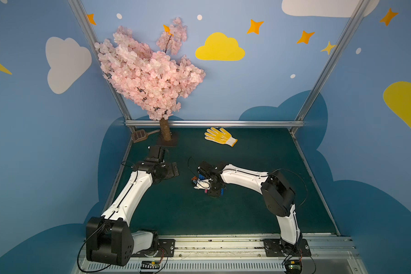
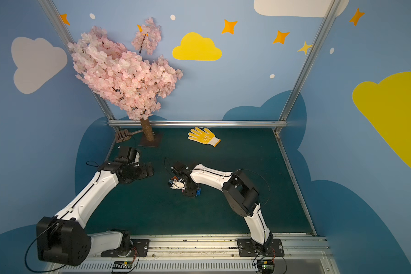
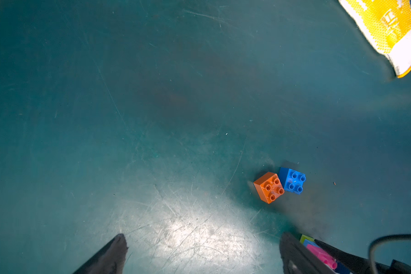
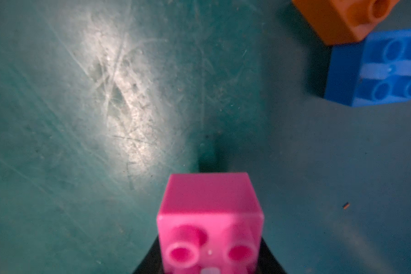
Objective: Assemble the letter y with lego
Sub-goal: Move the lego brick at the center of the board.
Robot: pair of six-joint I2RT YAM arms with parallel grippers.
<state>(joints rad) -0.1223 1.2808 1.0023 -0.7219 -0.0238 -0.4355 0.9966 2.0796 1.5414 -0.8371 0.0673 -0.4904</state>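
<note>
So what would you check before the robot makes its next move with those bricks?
1. Grip on the pink brick: ok, the right gripper is shut on it.
2. Is the left gripper free: ok, open and empty.
3. Are the orange brick and dark blue brick reachable: ok, loose on the mat, studs up, side by side.
4. Is the pink brick seated on the light blue brick: cannot tell, mostly hidden.
5. Is the yellow glove out of the way: ok, lying near the back edge.

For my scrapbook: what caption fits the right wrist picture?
Jaws clamp pink brick; orange brick and blue brick sit nearby on the mat.
</note>
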